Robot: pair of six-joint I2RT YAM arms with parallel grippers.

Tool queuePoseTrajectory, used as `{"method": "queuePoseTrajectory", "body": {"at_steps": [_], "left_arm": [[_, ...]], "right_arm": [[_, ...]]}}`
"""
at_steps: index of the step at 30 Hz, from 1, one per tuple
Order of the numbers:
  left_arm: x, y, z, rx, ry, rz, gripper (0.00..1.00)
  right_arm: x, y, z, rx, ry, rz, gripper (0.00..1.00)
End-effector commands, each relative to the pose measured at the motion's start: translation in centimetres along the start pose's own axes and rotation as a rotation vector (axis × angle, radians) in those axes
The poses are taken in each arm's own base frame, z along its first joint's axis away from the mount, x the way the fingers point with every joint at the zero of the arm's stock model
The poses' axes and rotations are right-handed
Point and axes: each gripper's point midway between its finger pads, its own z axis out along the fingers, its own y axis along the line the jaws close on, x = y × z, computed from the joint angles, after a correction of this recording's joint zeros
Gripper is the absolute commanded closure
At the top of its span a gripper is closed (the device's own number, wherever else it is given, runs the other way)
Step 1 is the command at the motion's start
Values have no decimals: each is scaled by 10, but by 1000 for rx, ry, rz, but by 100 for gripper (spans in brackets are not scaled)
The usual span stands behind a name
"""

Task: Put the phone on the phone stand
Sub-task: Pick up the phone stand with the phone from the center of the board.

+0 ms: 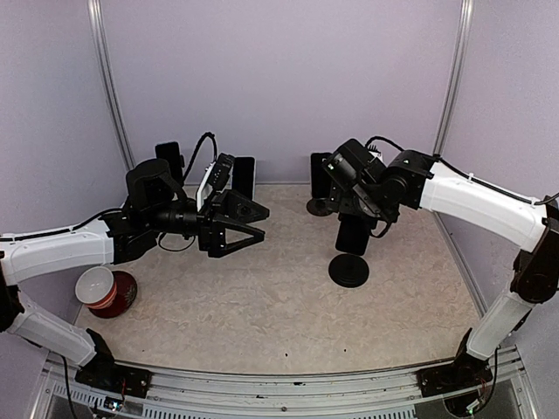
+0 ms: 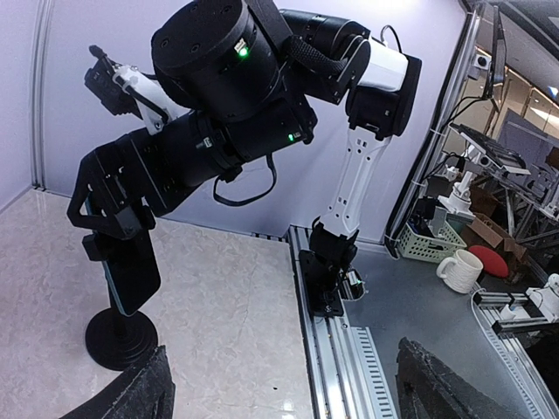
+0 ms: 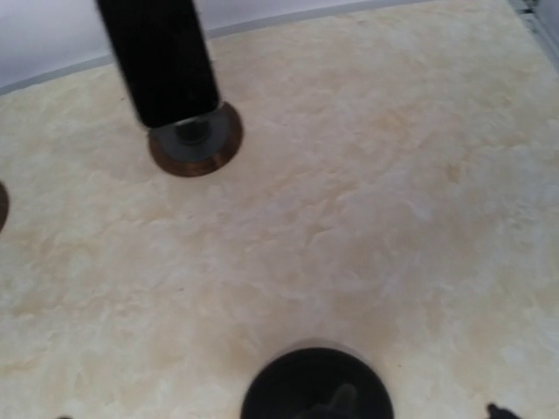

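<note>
Left wrist view, looking across the table (image 2: 236,288) at the right arm: the right gripper (image 2: 113,229) hangs directly over the phone stand (image 2: 118,339), jaws spread wide to either side of the upper end of the phone (image 2: 131,271). The phone stands tilted above the round base, its lower end at the stem. Whether the pads touch its edges cannot be told. In the top external view the same stack appears right of centre, gripper above phone above base, while the left gripper (image 1: 265,223) hovers well apart at mid-left, its claw wide and empty. The right wrist view shows only the stand's base at the bottom edge and a second, occupied stand (image 3: 194,140) beyond it. Judged step: release at the end of placement. The next move calls for a straight withdrawal upward, keeping both fingers clear of the phone's edges so that the tilted phone is not dragged off its rest.
</note>
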Motion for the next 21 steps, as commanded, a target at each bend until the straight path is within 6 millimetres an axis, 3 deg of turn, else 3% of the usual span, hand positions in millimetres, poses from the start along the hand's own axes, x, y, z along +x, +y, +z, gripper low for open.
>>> {"method": "queuePoseTrajectory", "body": {"at_steps": [1,7,14,21], "left_arm": [[-19,-6,-6,0,-42,62,14],[-19,-4,-7,-2,-42,59,14],[-18,-3,-7,-2,-42,55,15],[-19,-3,-7,-2,-43,56,14]], "right_arm": [[-7,-10,-9,54,-42,34,0],[0,-11,-6,59,-29,26,6],[0,-11,-6,48,-39,23,29],[-8,-6,-9,22,-64,-9,32]]}}
